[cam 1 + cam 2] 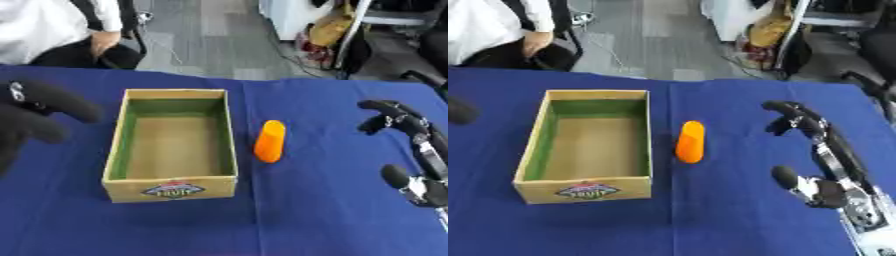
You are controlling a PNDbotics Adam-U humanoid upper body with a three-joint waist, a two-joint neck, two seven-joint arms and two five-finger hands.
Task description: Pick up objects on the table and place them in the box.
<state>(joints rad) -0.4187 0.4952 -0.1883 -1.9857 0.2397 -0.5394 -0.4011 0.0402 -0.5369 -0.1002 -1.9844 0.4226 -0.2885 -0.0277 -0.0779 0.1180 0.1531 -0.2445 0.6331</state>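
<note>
Orange rounded plastic cylinder [269,141] sits just beside the open green-lined cardboard box [115,145], open blue cloth all round. Right hand [820,155] spread empty; left hand [35,120] relaxed, spread.

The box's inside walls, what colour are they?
Green inner walls of the box, clearest in the left eye view.

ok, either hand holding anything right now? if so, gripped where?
Nothing is held. The right hand is open beside the orange object, apart from it. The left hand is open left of the box, touching nothing.
</note>
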